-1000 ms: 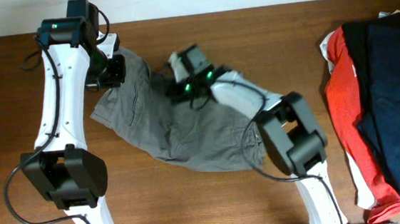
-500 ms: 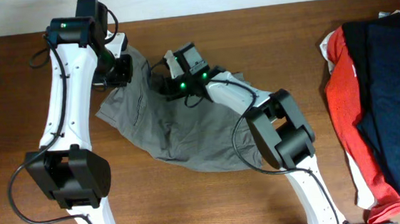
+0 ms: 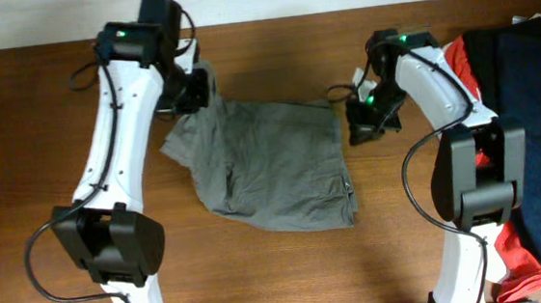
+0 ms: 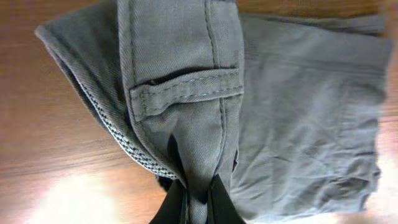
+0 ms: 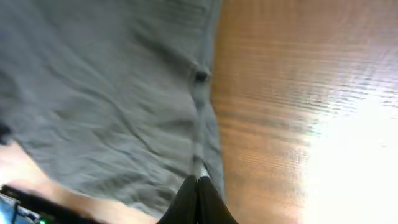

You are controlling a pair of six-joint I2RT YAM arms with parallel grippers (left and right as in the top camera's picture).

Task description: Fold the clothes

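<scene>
At the middle of the surface (image 3: 41,189) lie the shorts (image 3: 272,166), the right part flat, the left part lifted. The left claw (image 3: 191,88) is clenched on the waistband at their 11 o'clock corner. The right claw (image 3: 363,125) is shut and empty, to the right of the shorts. No label or writing is readable.

Khaki-grey shorts (image 3: 272,166), wrinkled, mid-table, left side held up, top left corner pinched.
</scene>
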